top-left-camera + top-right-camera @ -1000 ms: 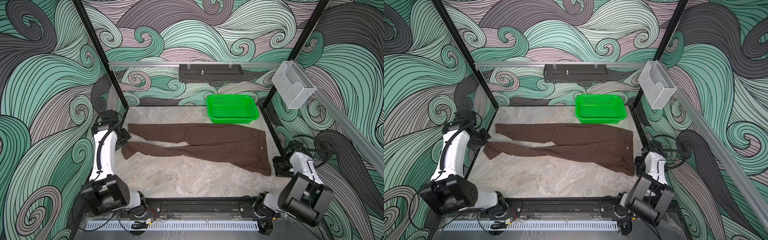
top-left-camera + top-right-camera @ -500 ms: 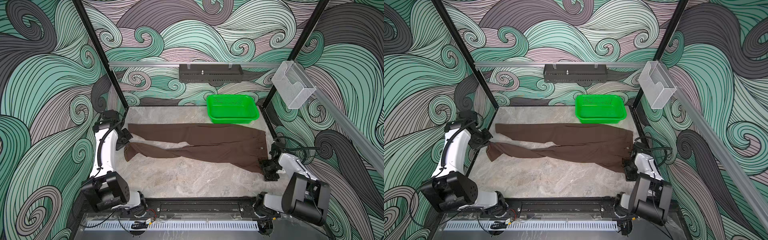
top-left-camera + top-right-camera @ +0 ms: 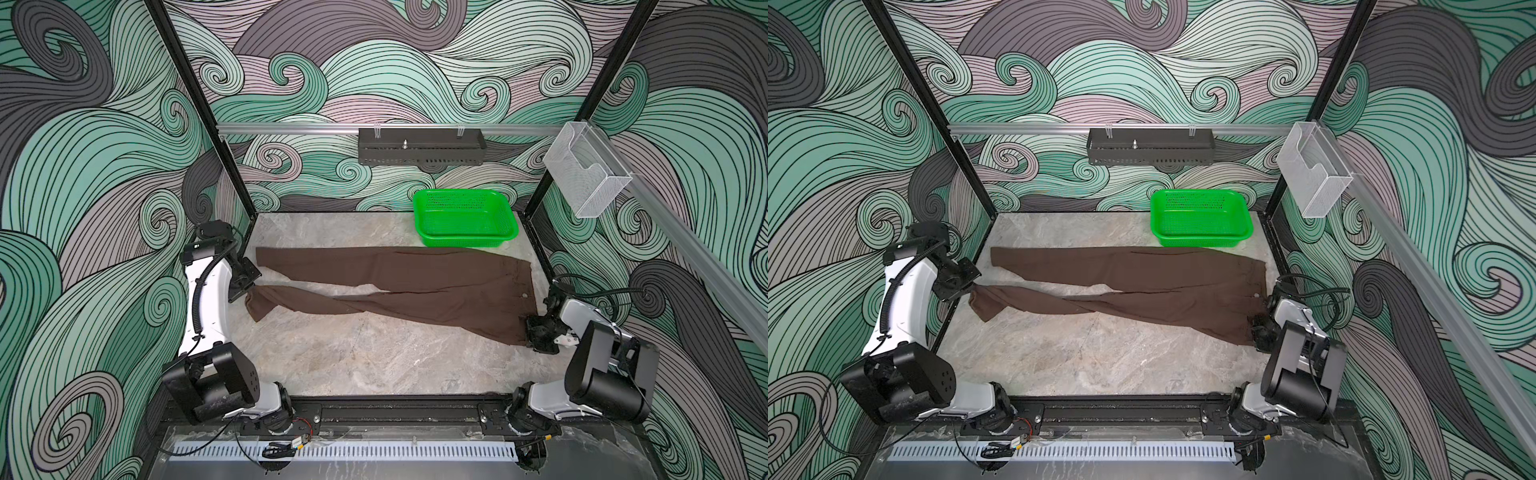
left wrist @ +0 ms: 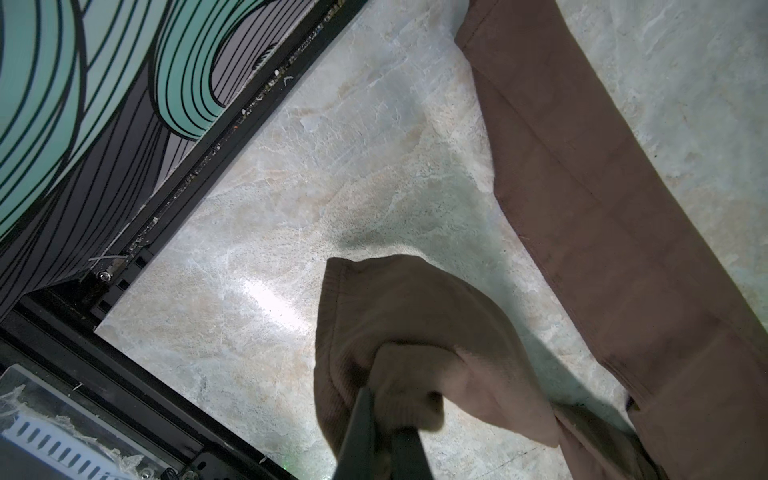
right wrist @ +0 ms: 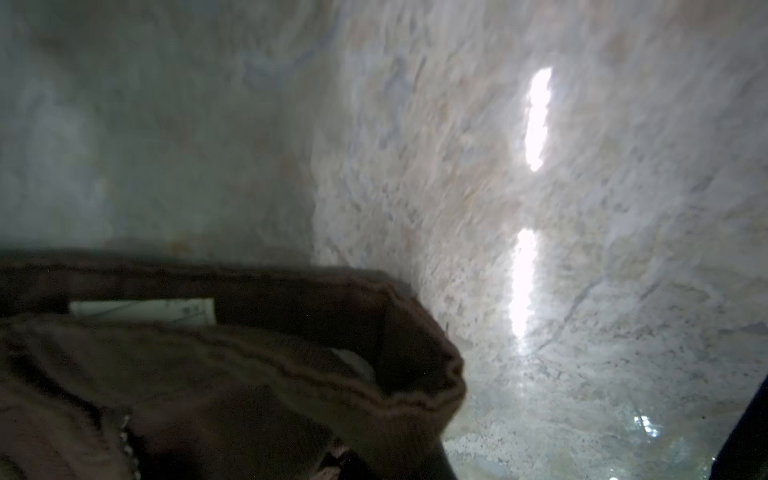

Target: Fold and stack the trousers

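Note:
The dark brown trousers (image 3: 395, 282) (image 3: 1129, 278) lie spread across the marble table, legs pointing left and waistband at the right. My left gripper (image 3: 246, 293) (image 3: 968, 288) is shut on the hem of the near leg. In the left wrist view the gripper (image 4: 382, 432) pinches that bunched hem (image 4: 415, 316) slightly off the table, and the far leg (image 4: 602, 208) lies flat beyond. My right gripper (image 3: 532, 332) (image 3: 1256, 328) sits at the near corner of the waistband, still open. In the right wrist view the waistband (image 5: 291, 365) curls up and a pale label shows inside.
A green perforated basket (image 3: 465, 220) (image 3: 1200, 216) stands at the back right, just behind the trousers. A black rack (image 3: 419, 145) and a clear holder (image 3: 582, 183) hang on the frame rails. Bare marble (image 3: 353, 357) stretches from the trousers to the front rail.
My right gripper has come in from the right side to the near waistband corner, still open. The left gripper has kept its hold on the hem, which has shifted slightly right.

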Action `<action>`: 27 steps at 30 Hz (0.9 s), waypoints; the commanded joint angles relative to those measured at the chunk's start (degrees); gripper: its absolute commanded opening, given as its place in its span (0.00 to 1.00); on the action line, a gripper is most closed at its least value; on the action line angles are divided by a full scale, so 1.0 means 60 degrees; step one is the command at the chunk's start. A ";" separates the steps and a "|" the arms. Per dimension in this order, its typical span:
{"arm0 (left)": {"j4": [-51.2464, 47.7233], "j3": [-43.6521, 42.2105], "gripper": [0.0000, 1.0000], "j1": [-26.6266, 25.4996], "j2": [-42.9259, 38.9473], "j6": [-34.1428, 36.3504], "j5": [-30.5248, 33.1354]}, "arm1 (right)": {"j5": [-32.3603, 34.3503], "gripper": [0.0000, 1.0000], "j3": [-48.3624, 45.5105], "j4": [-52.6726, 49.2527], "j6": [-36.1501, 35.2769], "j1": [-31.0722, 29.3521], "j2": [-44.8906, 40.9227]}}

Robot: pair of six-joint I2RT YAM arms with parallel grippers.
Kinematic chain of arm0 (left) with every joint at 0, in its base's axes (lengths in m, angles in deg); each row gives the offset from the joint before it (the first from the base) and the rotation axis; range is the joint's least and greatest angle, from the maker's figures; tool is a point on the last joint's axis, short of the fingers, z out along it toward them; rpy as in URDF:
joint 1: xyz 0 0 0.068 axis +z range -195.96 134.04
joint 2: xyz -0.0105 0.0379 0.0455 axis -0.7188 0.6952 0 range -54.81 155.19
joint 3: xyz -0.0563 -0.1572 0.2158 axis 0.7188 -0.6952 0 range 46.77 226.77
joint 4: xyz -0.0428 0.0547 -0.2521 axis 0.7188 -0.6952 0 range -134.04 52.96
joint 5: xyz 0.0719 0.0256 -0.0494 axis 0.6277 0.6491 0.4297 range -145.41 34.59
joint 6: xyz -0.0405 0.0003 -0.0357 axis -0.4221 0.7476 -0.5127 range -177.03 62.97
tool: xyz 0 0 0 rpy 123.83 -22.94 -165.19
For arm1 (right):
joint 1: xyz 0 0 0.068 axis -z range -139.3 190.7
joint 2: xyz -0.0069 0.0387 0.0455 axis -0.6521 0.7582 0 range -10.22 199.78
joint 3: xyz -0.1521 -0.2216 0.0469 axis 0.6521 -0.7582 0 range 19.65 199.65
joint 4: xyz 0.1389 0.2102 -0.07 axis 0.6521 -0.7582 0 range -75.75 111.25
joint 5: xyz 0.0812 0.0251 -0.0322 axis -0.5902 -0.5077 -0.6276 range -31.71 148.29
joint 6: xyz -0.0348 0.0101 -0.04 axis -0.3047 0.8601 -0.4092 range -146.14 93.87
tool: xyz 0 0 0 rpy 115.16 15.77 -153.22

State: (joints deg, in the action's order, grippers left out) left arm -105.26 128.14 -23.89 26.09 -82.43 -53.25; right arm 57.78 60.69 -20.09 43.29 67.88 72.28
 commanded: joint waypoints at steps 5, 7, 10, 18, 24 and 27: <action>-0.0516 0.1012 0.00 0.0890 0.0457 -0.0057 0.0113 | 0.0493 0.00 0.0767 -0.0901 -0.0435 0.1247 -0.0714; -0.0502 0.1233 0.00 0.1094 0.0530 -0.0127 0.0039 | 0.0429 0.00 0.1046 -0.1123 -0.0417 0.1365 -0.0839; -0.0444 0.1696 0.00 0.1315 0.0699 -0.0229 -0.0209 | 0.0295 0.00 0.1584 -0.1300 -0.0252 0.1359 -0.0934; -0.0520 0.2012 0.00 0.1623 0.0682 -0.0454 -0.0240 | 0.0588 0.00 0.2761 -0.2108 -0.0511 0.1365 -0.0688; -0.0098 0.0228 0.00 0.2447 -0.0292 -0.0361 0.0109 | 0.1636 0.00 0.2483 -0.2218 -0.1119 0.1524 -0.0902; 0.0077 -0.0013 0.00 0.2595 -0.0496 -0.0459 0.0261 | 0.1987 0.00 0.2752 -0.2435 -0.1258 0.1576 -0.0850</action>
State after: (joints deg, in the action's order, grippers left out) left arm -107.54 127.24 -9.67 25.72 -83.96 -55.79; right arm 62.24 75.53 -33.79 37.28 76.29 68.21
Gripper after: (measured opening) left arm 0.057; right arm 0.073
